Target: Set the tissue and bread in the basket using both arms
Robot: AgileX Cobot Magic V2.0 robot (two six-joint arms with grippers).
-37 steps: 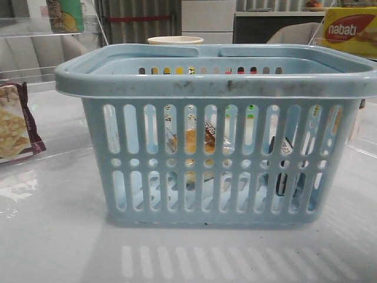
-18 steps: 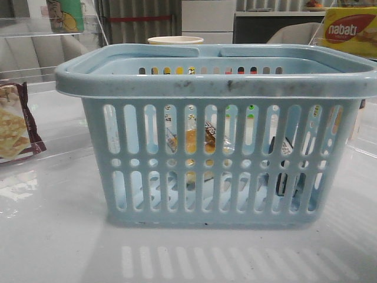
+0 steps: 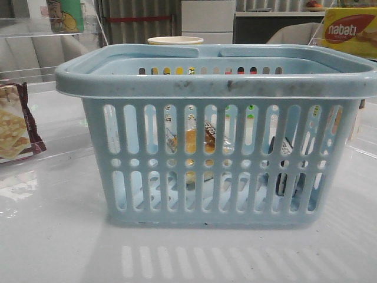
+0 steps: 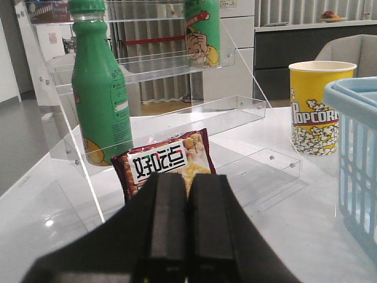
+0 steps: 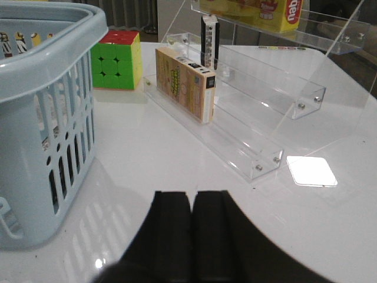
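Inside basket (image 3: pixel 224 85), mid-table toward front edge: bread (image 3: pixel 191 141) seen through slots left of centre, tissue (image 3: pixel 281 168) upright-ish toward right end, both low behind front wall. Left gripper (image 4: pixel 187 227) off basket's left side, jaws pressed together, nothing held; cracker bag (image 4: pixel 168 162), green bottle (image 4: pixel 100 94) and popcorn cup (image 4: pixel 315 109) ahead. Right gripper (image 5: pixel 191 236) off basket's right side, jaws pressed together, empty; puzzle cube (image 5: pixel 116 59) and small box (image 5: pixel 185 84) ahead near clear rack (image 5: pixel 259 127).
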